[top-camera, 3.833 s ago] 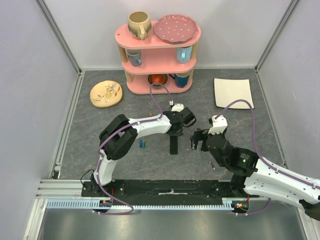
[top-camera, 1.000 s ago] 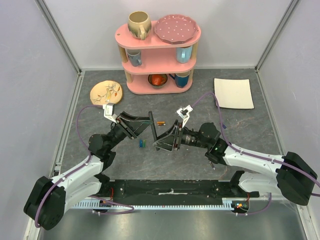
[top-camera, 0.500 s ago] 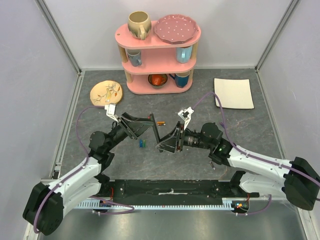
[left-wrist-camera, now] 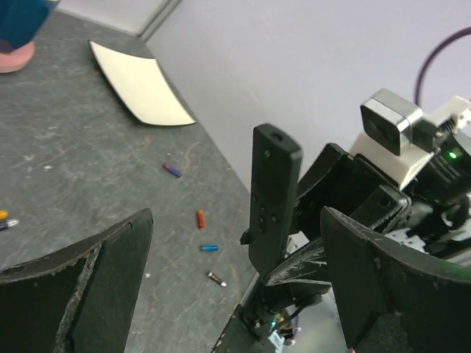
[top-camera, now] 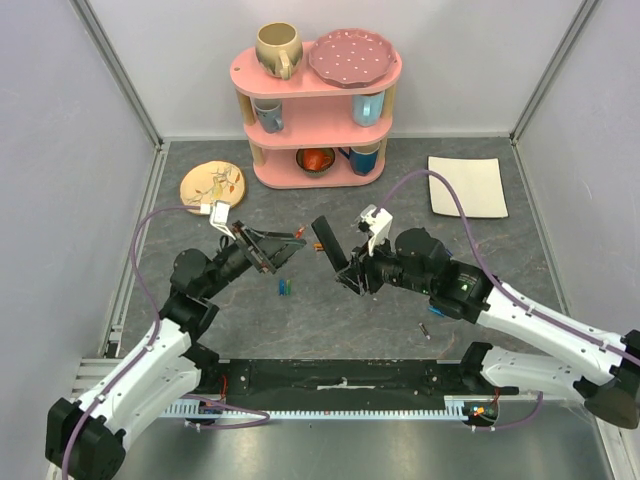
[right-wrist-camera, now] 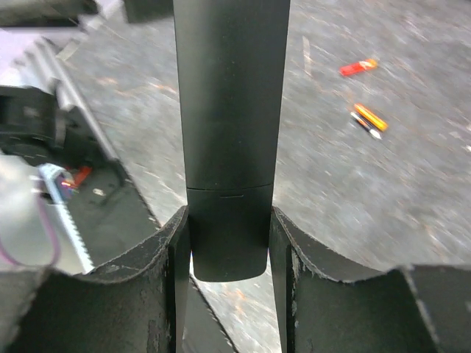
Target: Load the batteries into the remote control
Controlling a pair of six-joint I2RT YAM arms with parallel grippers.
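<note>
Our right gripper (right-wrist-camera: pixel 229 246) was closed on the lower end of the remote control (right-wrist-camera: pixel 229 95), one finger against each long edge. In the top view it held the black bar just left of centre, clear of the table (top-camera: pixel 200 300), with the free end leaning toward the upper left. The face turned to the right wrist camera was plain, with a thin seam across it just above the grip, which we took for the edge of the battery cover; we saw no open slot, so we judged the cover was on. Our left gripper (top-camera: pixel 272 250) stood just left of the bar, jaws spread wide and holding nothing, and in its own view the button side of the remote rose between its two fingers, apart from both. The batteries lay loose on the table: a blue-green one (top-camera: pixel 286 288) just below the left gripper in the top view, a grey one (top-camera: pixel 424 331) lower right of centre, and an orange one (right-wrist-camera: pixel 368 116) and a red one (right-wrist-camera: pixel 358 68) at the upper right of the right wrist view. We reckoned that no cell was loaded and that the step in hand was getting the cover off. To do it well, we thought the left jaws should close squarely on the long upper part, across its edges and not its faces, before any pull. Since our right fingers sat on the short section below the seam, the two grips should draw apart straight along the bar, slowly, so that nothing twisted or dropped
</note>
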